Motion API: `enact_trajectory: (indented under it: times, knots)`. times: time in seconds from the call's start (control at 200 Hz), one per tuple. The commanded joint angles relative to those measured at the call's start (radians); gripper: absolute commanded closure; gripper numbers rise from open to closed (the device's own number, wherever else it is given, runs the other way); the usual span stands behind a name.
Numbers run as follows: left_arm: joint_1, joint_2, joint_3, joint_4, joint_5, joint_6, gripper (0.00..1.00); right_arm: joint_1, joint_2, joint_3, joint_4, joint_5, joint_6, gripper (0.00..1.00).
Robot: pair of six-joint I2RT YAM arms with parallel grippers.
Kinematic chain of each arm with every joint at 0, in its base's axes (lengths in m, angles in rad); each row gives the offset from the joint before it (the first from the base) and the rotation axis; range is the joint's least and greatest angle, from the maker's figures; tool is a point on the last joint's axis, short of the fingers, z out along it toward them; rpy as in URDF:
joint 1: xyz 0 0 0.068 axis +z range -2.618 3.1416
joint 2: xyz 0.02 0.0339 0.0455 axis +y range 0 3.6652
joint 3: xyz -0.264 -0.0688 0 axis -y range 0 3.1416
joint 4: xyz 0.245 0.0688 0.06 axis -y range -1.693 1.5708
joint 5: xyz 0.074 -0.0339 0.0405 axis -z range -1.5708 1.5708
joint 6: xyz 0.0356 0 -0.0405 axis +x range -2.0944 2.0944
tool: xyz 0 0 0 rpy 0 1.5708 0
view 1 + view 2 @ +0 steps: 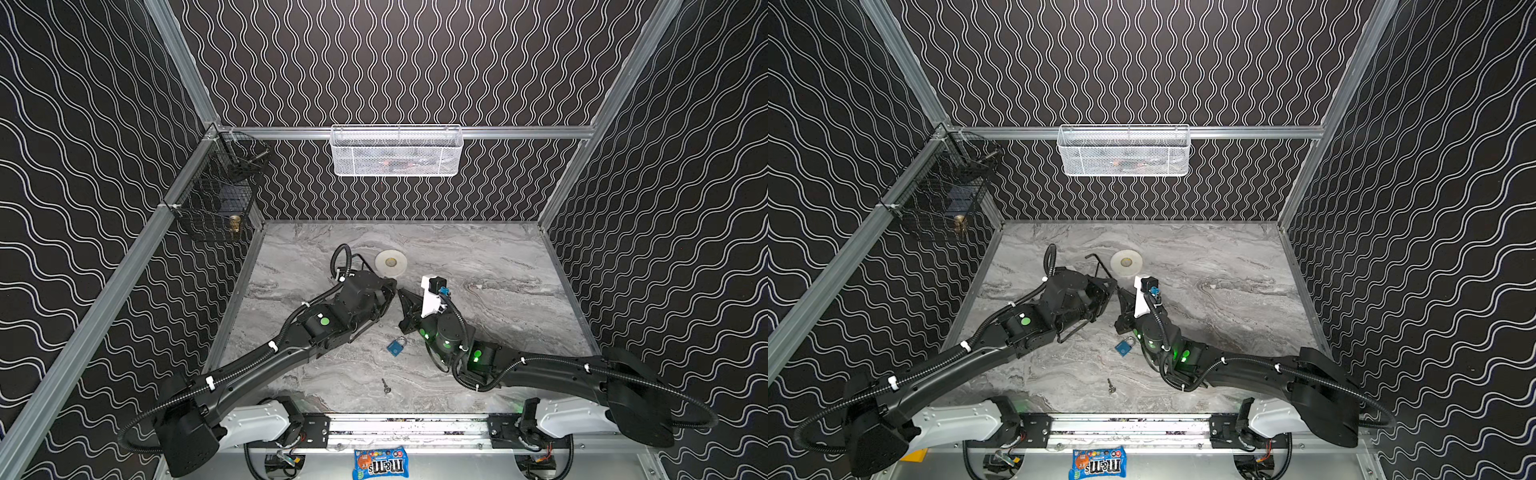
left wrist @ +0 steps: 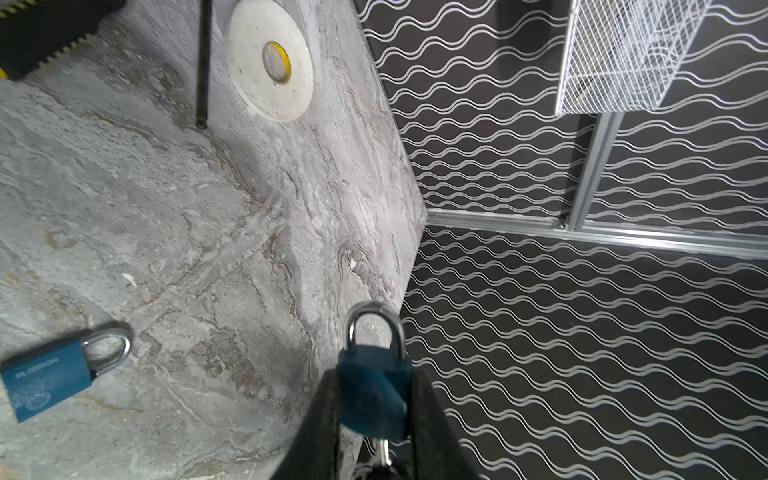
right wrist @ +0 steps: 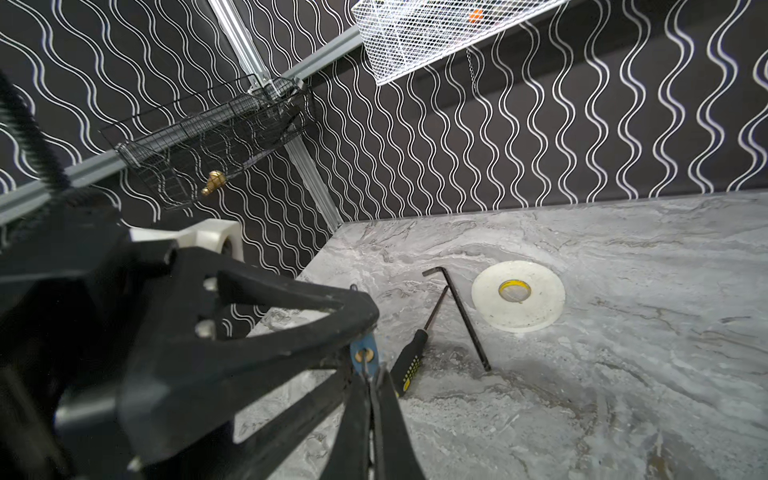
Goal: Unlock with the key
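Note:
My left gripper (image 2: 374, 376) is shut on a blue padlock (image 2: 376, 399) held above the table, shackle pointing away from the wrist. My right gripper (image 3: 371, 380) is shut on a small key (image 3: 366, 362) whose tip sits in the brass keyhole of that padlock's underside (image 3: 364, 351). In both top views the two grippers meet tip to tip over the middle of the table, the left gripper (image 1: 388, 291) against the right gripper (image 1: 402, 297). A second blue padlock (image 1: 396, 346) (image 2: 48, 374) lies flat on the table, and a loose key (image 1: 386, 386) lies nearer the front edge.
A white tape roll (image 1: 390, 262) (image 3: 517, 295), a black hex key (image 3: 461, 316) and a screwdriver (image 3: 413, 357) lie behind the grippers. A white mesh basket (image 1: 397, 151) hangs on the back wall and a black wire basket (image 1: 216, 199) on the left wall. An M&M's bag (image 1: 380, 463) lies beyond the front rail.

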Motion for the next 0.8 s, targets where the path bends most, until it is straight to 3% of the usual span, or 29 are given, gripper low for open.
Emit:
enact_trajectory:
  times: [0.0,0.24,0.485,0.796]
  knots:
    - [-0.003,-0.018,-0.01,-0.002,0.023,-0.005,1.0,0.005,-0.044,-0.021,0.021,-0.084,0.067,1.0]
    - [-0.003,-0.042,-0.033,0.01,0.026,-0.015,1.0,-0.022,-0.164,-0.076,0.005,-0.222,0.157,1.0]
    - [-0.003,-0.06,-0.051,0.05,0.065,-0.031,1.0,-0.036,-0.177,-0.072,-0.107,-0.158,0.176,1.0]
    - [-0.003,-0.094,-0.05,0.032,0.072,-0.026,1.0,-0.036,-0.15,-0.058,-0.079,-0.125,0.099,1.0]
